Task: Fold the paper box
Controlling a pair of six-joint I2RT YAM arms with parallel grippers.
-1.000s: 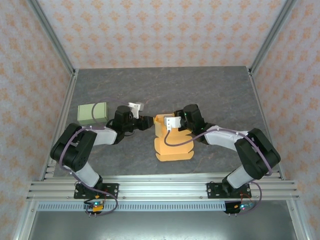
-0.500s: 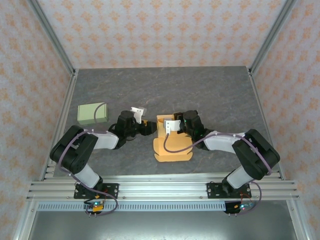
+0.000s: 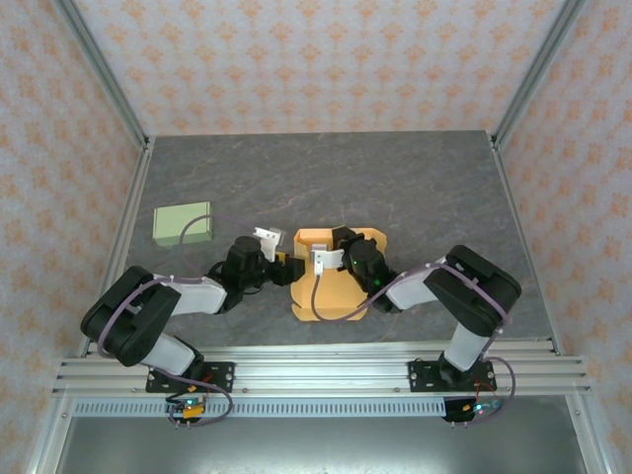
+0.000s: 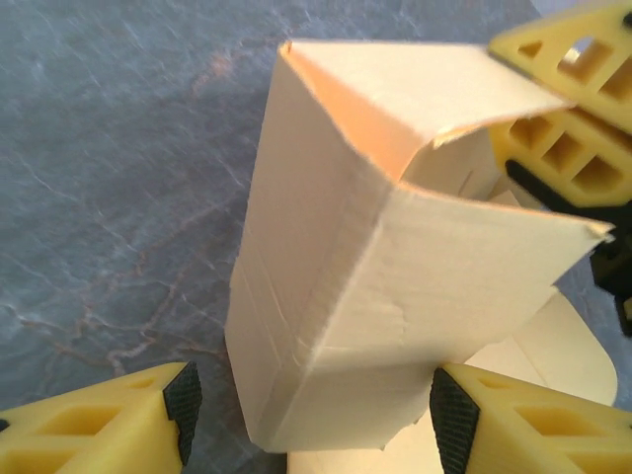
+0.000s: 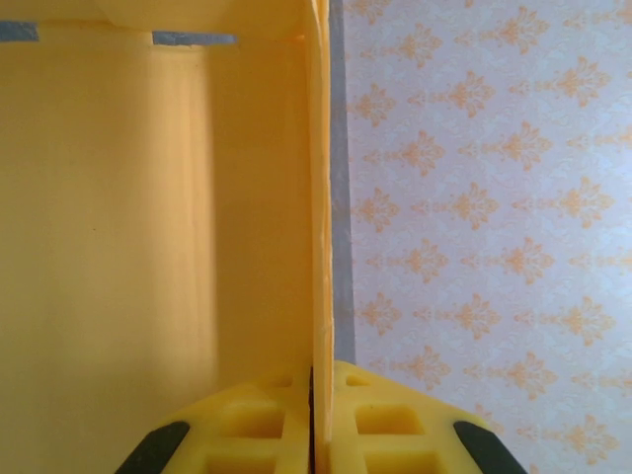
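Observation:
The orange paper box (image 3: 334,294) lies partly folded on the table between both arms. In the left wrist view a raised corner of the box (image 4: 395,267) stands between my left gripper's (image 4: 314,415) open fingers; the right pad (image 4: 449,415) is at the box's lower edge and the left pad (image 4: 183,400) is clear of it. From above, the left gripper (image 3: 287,268) sits at the box's left side. My right gripper (image 5: 318,395) is shut on the thin edge of an upright box wall (image 5: 148,217). It reaches in over the box's far part (image 3: 339,242).
A flat green box (image 3: 183,224) rests on the grey table (image 3: 425,188) at the far left, behind the left arm. Patterned walls and metal posts enclose the table. The rail with the arm bases runs along the near edge.
The box has shifted slightly left, and its walls now stand more upright. The right gripper moved with it. The left gripper widened and drew back a little.

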